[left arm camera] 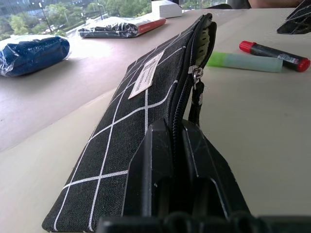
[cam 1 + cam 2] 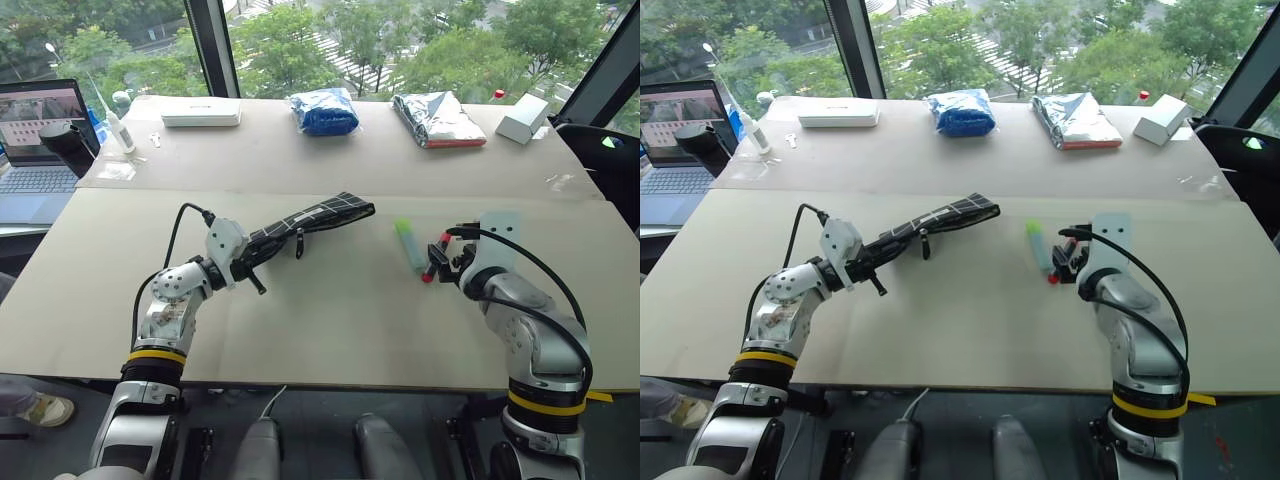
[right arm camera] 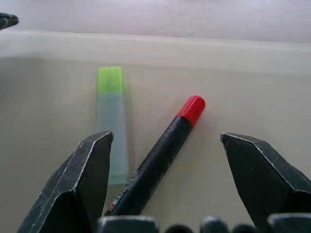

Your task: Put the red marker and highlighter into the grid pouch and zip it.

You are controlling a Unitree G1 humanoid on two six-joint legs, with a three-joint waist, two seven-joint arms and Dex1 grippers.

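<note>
The flat black fabric grid pouch with thin white lines point(image 2: 310, 220) is held off the pale beige tabletop point(image 2: 330, 320) by the left tool point(image 2: 252, 262); that tool's two black fingers are clenched on the pouch's near end, as is seen in the left wrist view, where the fabric is pinched between them; the pouch slants up and away toward the middle of the tabletop, its far end gaping open along the zipper; a small white label point(image 1: 146, 74) is seen on its side, and a black zipper pull strap point(image 2: 299, 243) hangs from its lower edge.

The short pale translucent green highlighter with a brighter green cap point(image 2: 409, 243) lies flat on the tabletop to the right of the pouch's open end, apart from it; the slim black-barrelled red marker with a bright red cap point(image 3: 160, 153) lies just beside the highlighter on its right, the two angled slightly toward each other at their near ends; whether they touch cannot be told.

The right tool point(image 2: 437, 259) is spread wide and grasps nothing; its fingers stand on either side of the marker's near end, with the highlighter's near end by the inner edge of one finger.

At the far edge of the tabletop a crumpled blue bag point(image 2: 324, 110), a silver foil packet point(image 2: 437, 118), a flat white case point(image 2: 201, 111) and a small white box point(image 2: 521, 118) are seen; an open laptop point(image 2: 38, 140) stands at the far left.
</note>
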